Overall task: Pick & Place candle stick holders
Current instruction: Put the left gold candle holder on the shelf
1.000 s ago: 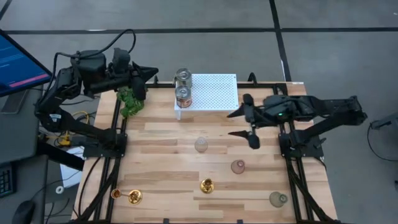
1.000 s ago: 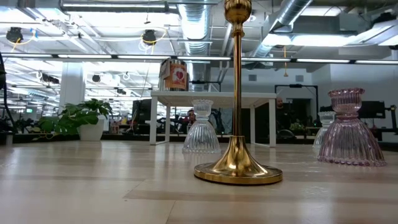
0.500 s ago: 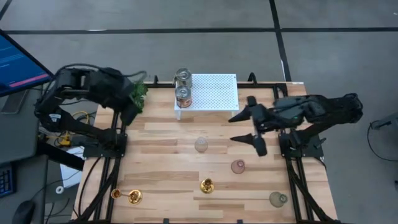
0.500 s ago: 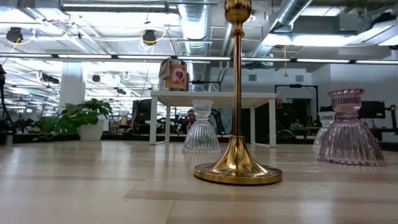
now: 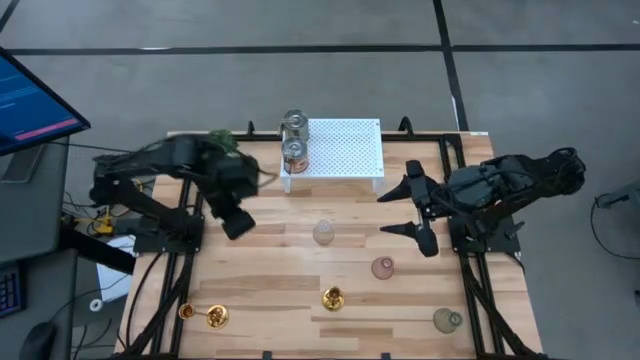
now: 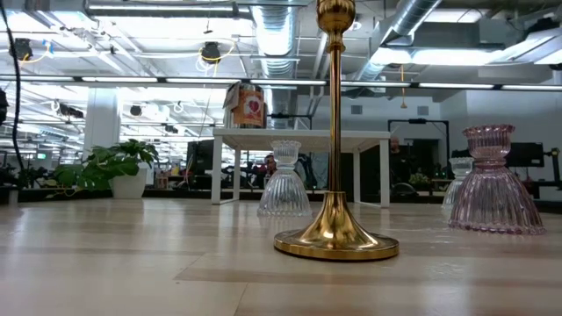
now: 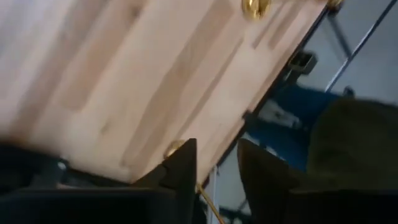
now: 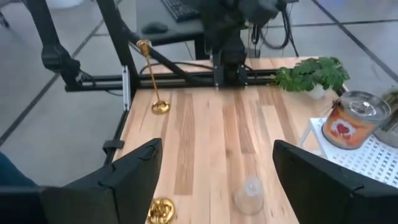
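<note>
Wooden slats make up the table (image 5: pixel 270 270), with a white perforated shelf (image 5: pixel 345 148) at its far edge carrying two tins (image 5: pixel 294 140) and a small plant (image 5: pixel 222 142) off to that shelf's left. All the brass sits along the near edge: the tall holder (image 5: pixel 333 297) near the middle, and another tall one at the near left corner. Three glass vases stand apart from them, so nothing crowds the brass and each piece looks reachable from above.

Left gripper (image 5: pixel 238 222) hangs over the left middle of the table, pointed toward the near left corner, probably lining up for the holder there; its fingers (image 7: pixel 180 171) show a narrow gap and hold nothing. Right gripper (image 5: pixel 412 210) waits over the right side near the shelf, jaws spread wide and empty, its camera looking across at the tall holder (image 8: pixel 153 81)
</note>
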### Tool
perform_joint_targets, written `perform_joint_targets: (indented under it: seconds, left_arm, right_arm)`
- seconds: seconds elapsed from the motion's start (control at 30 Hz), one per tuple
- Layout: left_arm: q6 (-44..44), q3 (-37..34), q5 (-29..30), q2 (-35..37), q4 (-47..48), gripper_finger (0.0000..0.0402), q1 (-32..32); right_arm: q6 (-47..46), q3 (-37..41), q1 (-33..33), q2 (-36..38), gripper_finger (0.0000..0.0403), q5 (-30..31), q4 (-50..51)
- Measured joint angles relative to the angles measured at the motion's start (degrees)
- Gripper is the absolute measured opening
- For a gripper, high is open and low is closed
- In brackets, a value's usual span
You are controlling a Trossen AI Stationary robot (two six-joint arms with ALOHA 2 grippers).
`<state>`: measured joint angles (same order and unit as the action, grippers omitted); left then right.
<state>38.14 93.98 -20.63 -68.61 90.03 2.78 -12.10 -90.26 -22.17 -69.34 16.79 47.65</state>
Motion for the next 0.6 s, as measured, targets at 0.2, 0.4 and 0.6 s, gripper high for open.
perform_joint_targets:
  seconds: [0.2, 0.4, 0.6]
  left_arm:
    - [3.0, -2.6, -3.5, -4.8, -0.2, 0.0163, 2.9]
    - [8.8, -9.2, -6.0, -6.7, -0.1, 0.017, 3.7]
    - [12.5, -16.6, -11.7, -6.7, 0.0, 0.0162, 6.4]
  right_arm:
    - [0.0, 0.0, 0.0, 0.1, 0.0296, -0.2, 1.9]
    - [0.0, 0.0, 0.0, 0.0, 0.0296, -0.3, 3.4]
    - [-0.4, 0.0, 0.0, 0.0, 0.0296, -1.6, 3.4]
